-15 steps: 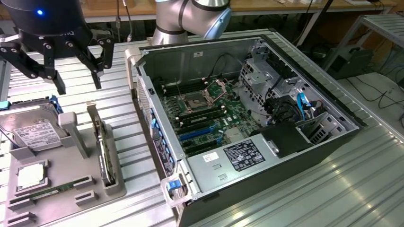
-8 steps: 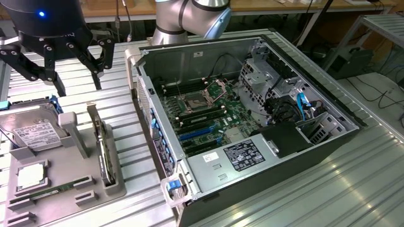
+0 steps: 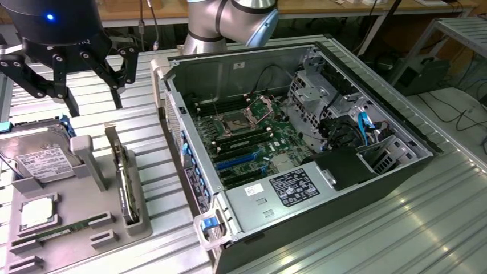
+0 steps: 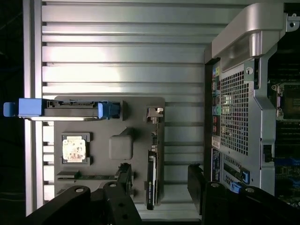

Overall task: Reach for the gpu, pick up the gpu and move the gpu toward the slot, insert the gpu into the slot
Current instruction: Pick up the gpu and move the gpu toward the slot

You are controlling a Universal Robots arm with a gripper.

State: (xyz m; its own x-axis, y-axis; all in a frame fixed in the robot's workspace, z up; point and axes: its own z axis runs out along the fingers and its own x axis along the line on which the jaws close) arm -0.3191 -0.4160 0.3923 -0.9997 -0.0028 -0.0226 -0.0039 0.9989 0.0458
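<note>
**Q:** Which parts of the hand are cut off?
**A:** Exterior view: the upper body passes the top edge. Wrist view: the finger bases run out of the picture.
**Q:** The graphics card?
**A:** Seen edge-on in the grey holder. Its faces cannot be made out, and its lower edge is sunk in the groove. The holder passes the exterior view's bottom edge.
**Q:** The blue slot?
**A:** Contacts too small to tell.
**Q:** The hard drive?
**A:** Label print unreadable.
**Q:** The computer case?
**A:** Wrist view: most of it runs out of the picture.
</note>
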